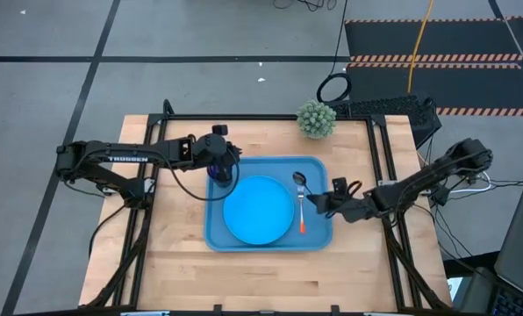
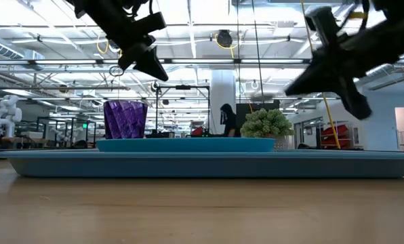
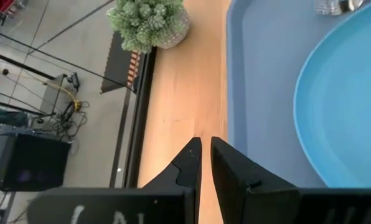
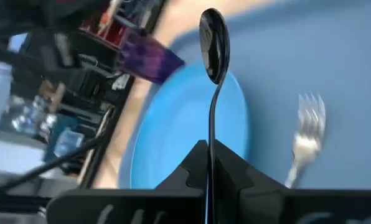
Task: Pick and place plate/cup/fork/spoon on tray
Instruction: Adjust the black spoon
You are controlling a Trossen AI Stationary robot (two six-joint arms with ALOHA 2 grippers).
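The blue tray (image 1: 318,167) lies mid-table with the sky-blue plate (image 1: 259,209) in it. The purple cup (image 2: 125,118) stands upright in the tray's far left corner. My left gripper (image 1: 222,174) hovers just above the cup, its fingers (image 3: 226,163) a narrow gap apart with nothing between them. The fork (image 1: 304,215) lies in the tray to the right of the plate, its orange handle toward the near edge. My right gripper (image 4: 210,149) is over the tray's right side, shut on the dark spoon (image 4: 213,43). My right gripper pinches the spoon's thin handle (image 4: 211,127) between its two fingers. The spoon sticks out past the fingertips in line with them, bowl end (image 1: 299,180) foremost. The fingers come from the table's right side, slanting slightly down. The spoon is above the tray and plate.
A small potted plant (image 1: 316,118) stands at the table's far edge, behind the tray. A dark keyboard-like device (image 1: 393,110) sits at the far right corner. Bare wood lies in front of the tray and to its left.
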